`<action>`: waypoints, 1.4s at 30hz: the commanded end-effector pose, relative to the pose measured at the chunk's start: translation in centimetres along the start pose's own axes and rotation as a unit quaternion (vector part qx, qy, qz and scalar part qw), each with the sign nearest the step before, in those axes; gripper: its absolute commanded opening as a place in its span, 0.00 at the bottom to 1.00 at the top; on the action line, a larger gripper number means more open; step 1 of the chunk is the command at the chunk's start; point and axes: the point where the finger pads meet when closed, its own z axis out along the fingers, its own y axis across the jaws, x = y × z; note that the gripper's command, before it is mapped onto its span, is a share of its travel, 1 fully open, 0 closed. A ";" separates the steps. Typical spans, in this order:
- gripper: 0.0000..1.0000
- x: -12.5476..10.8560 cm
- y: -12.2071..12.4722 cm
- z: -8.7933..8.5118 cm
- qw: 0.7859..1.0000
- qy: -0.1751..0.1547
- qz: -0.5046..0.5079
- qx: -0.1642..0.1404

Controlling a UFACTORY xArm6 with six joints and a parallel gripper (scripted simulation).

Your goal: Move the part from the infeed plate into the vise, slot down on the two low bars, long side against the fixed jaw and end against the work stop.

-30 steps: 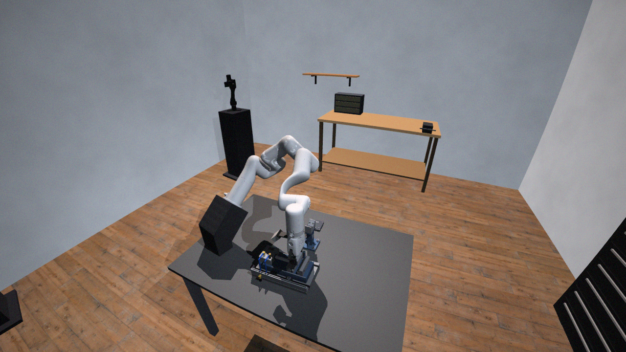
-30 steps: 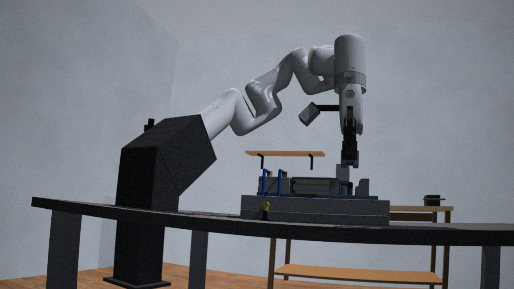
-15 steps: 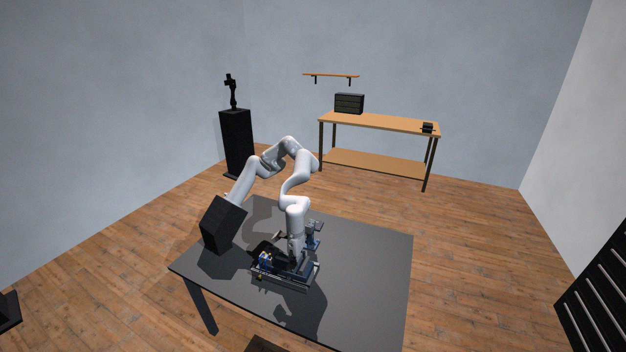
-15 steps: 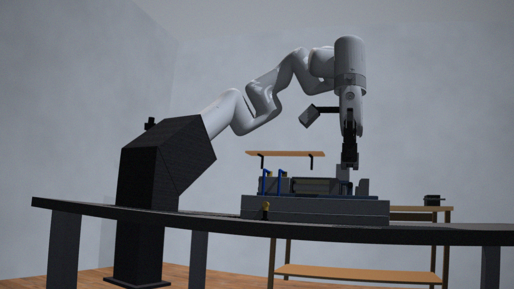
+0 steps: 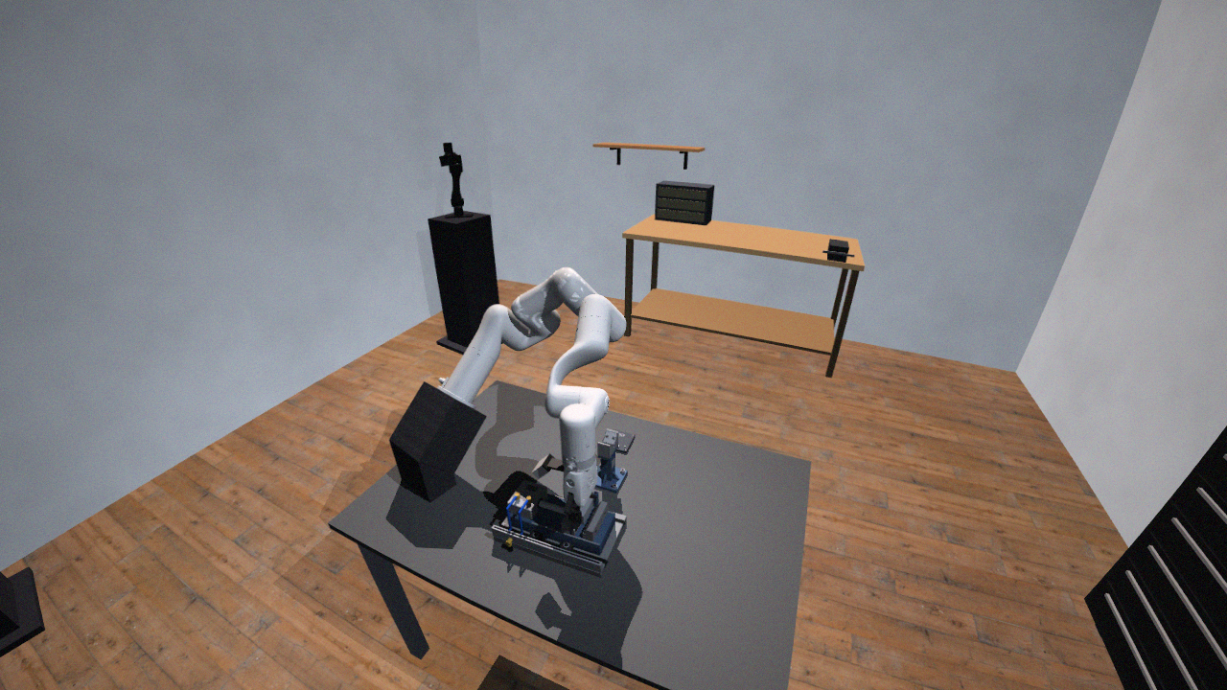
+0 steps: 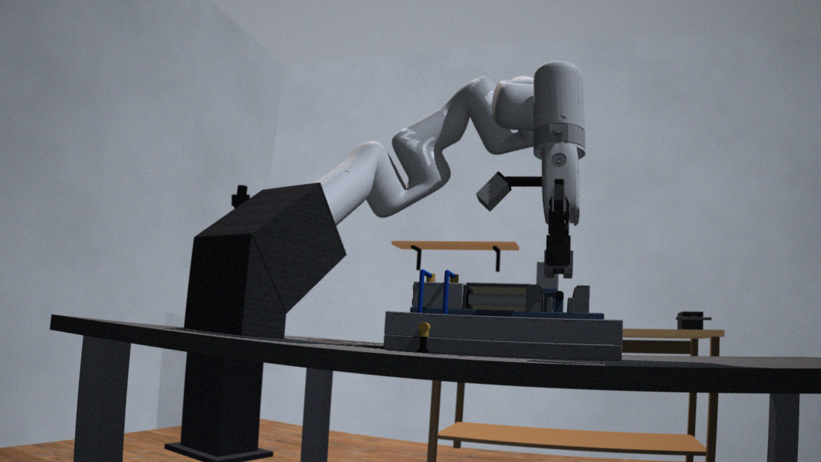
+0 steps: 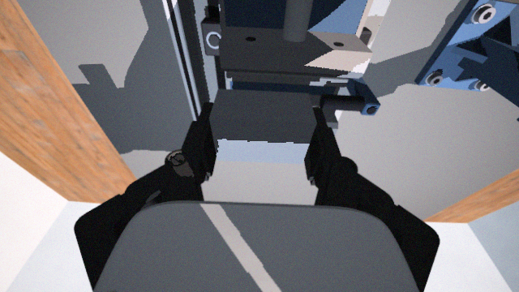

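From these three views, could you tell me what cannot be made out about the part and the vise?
- Milled slot: no view shows which way it faces; the part shows only plain faces in the wrist view.
- Low bars: hidden by the part in the wrist view.
- Vise: too small in the top view.

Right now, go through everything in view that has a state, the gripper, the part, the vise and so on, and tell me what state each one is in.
Gripper: shut on the part, pointing down over the vise.
Part: held between the fingers, hanging above the vise, not yet seated.
Vise: open.
Work stop: beside the part's end; contact cannot be told.
Arm: bent over the fixture.
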 end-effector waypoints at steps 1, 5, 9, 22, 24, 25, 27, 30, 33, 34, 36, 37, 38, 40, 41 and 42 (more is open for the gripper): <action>0.00 -0.1 -0.1 0.2 1.000 -0.002 -0.001 0.001; 0.00 -0.1 -0.1 0.4 1.000 -0.002 -0.001 0.001; 0.00 -0.1 -0.1 0.6 1.000 -0.002 -0.001 0.001; 0.00 -0.1 -0.1 0.9 1.000 -0.002 -0.001 0.001; 0.00 -0.1 -0.1 0.9 1.000 -0.002 -0.001 0.001; 0.00 -0.1 -0.1 0.9 1.000 -0.002 -0.001 0.001; 0.00 -0.1 -0.1 0.9 1.000 -0.002 -0.001 0.001; 0.00 -0.1 -0.1 0.9 1.000 -0.002 -0.001 0.001; 0.00 -0.1 -0.1 0.9 1.000 -0.002 -0.001 0.001; 0.00 -0.1 -0.1 0.9 1.000 -0.002 -0.001 0.001; 0.00 -0.1 -0.1 0.9 1.000 -0.002 -0.001 0.001; 0.00 -0.1 -0.1 0.9 1.000 -0.002 -0.001 0.001; 0.00 -0.1 -0.1 0.9 1.000 -0.002 -0.001 0.001; 0.00 -0.1 -0.1 0.9 1.000 -0.002 -0.001 0.001; 0.00 -0.1 -0.1 0.9 1.000 -0.002 -0.001 0.001; 0.00 -0.1 -0.1 0.9 1.000 -0.002 -0.001 0.001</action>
